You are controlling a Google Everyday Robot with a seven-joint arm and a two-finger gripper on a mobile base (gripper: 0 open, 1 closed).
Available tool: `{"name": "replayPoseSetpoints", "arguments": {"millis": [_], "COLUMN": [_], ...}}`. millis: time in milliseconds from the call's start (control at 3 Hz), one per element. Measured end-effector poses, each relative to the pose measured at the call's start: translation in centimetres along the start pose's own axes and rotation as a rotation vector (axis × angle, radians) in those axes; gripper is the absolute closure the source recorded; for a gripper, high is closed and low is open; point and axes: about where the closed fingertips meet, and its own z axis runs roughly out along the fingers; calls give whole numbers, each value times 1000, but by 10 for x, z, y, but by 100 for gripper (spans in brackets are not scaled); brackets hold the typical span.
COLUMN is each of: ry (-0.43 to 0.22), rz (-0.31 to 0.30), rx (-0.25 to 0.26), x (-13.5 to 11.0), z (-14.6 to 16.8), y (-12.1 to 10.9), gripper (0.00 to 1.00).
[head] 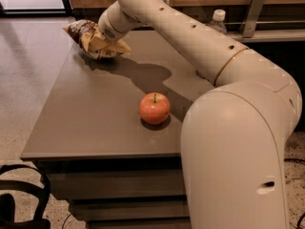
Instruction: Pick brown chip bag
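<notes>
The brown chip bag [82,32], crinkled with a dark brown top and pale yellow lower part, is at the far left corner of the grey table [86,123]. It hangs tilted just above the surface, with its shadow beneath it. My gripper [101,41] reaches in from the right and is shut on the bag's right side. The wrist hides most of the gripper. My arm stretches across the table from the lower right.
A red apple [154,108] stands near the table's middle, close to my arm. A water bottle [218,22] is on the table behind my arm, and a metal bracket [251,11] is behind the table. A black object [19,199] sits on the floor at lower left.
</notes>
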Motion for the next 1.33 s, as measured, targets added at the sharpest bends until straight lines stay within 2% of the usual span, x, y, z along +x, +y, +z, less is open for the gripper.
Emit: {"name": "replayPoseSetpoints", "arguments": {"millis": [1000, 1333], "ry": [-31, -19], "rz": [-138, -193], "rx": [88, 132], "x": [-52, -74], "z": [-54, -89], "y": [-22, -32], "gripper": [100, 100]}}
